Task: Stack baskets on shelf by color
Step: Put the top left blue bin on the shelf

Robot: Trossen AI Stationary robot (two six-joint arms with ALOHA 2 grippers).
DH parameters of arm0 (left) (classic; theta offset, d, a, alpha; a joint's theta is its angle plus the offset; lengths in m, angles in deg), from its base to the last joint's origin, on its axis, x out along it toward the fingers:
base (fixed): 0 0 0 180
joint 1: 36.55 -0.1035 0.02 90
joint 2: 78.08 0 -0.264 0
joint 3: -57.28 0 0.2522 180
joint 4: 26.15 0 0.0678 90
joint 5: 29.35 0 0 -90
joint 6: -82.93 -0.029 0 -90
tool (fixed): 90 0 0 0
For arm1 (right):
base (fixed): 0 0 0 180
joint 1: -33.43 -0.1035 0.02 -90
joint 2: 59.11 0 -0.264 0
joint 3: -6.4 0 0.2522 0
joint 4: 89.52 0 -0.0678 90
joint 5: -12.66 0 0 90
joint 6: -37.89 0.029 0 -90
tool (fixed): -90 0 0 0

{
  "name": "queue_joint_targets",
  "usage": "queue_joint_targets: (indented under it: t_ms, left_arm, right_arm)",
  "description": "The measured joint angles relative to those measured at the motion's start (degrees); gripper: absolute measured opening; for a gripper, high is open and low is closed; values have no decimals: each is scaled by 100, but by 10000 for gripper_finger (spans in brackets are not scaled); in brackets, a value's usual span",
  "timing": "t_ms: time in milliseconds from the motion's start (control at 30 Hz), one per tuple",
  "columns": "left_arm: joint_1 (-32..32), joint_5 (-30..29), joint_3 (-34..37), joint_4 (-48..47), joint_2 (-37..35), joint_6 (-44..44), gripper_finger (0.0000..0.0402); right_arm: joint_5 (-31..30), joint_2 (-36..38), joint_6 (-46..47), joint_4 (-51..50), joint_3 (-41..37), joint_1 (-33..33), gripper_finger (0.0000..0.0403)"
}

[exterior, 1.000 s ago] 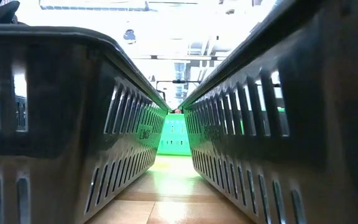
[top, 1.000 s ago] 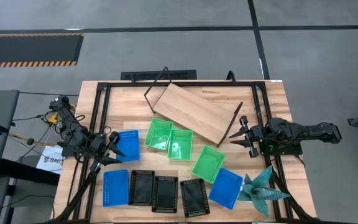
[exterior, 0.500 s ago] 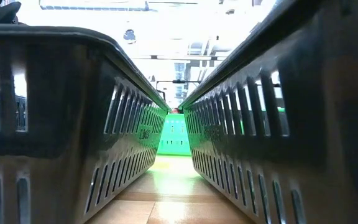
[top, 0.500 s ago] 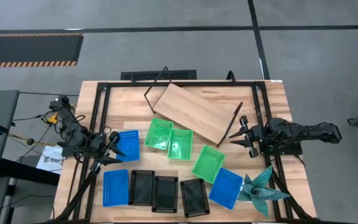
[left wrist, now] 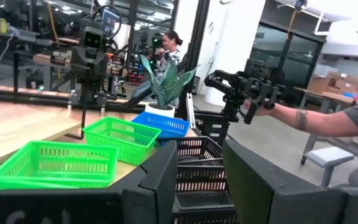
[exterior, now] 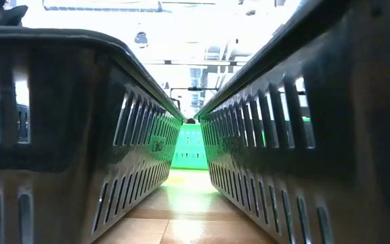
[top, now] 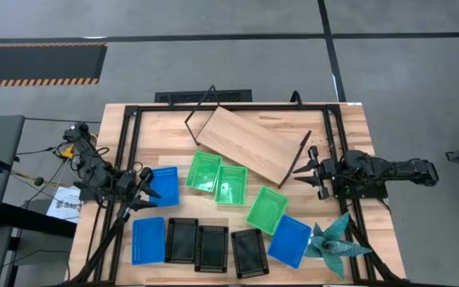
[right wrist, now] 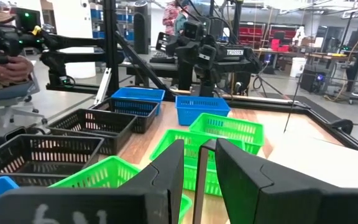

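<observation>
The wooden shelf point(top: 249, 143) lies askew at the table's far middle, resting on its black wire end frames. Three green baskets point(top: 231, 184) sit in a row near its front. Blue baskets stand at the left point(top: 163, 186), the near left point(top: 148, 240) and the near right point(top: 290, 240). Three black baskets point(top: 211, 248) line the near edge and fill the low view point(exterior: 59, 135). My left gripper point(top: 144, 188) is open at the left blue basket's left end; no touch shows. My right gripper point(top: 311, 171) is open and empty beside the shelf's right end.
A potted green plant stands at the near right corner. A black frame point(top: 126, 119) runs around the tabletop. People stand beyond the table: an arm point(left wrist: 303, 118) shows in the left wrist view and a hand point(right wrist: 5, 68) in the right wrist view.
</observation>
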Motion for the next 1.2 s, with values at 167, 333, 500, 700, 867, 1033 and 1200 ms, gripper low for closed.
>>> queue_joint_targets:
  t_ms: [167, 333, 500, 700, 867, 1033, 1200]
  left_arm:
    - [-1, -568, 0, 0, -1, 140, 118]
    - [-2, -673, 0, 55, 1, -22, 118]
    - [-2, -1063, 0, 477, 1, 0, 118]
    - [-2, -3024, 0, 932, -1, 325, 118]
    - [-2, -3991, 0, 946, -1, 416, 118]
    - [-2, -3391, -153, 929, 10, 670, 118]
    - [-2, -2819, -497, 942, 104, 803, 118]
  right_arm:
    - [0, 0, 2, 7, 1, -55, 118]
    - [5, 0, 431, 49, 1, -199, 118]
    - [15, 2, 776, 320, 40, -298, 118]
    - [33, 3, 1775, 835, 232, -443, 118]
    - [38, 0, 3132, 1308, 232, -560, 118]
    - [150, 0, 3608, 2064, 232, -735, 118]
    - [243, 0, 3021, 3059, 251, -1043, 118]
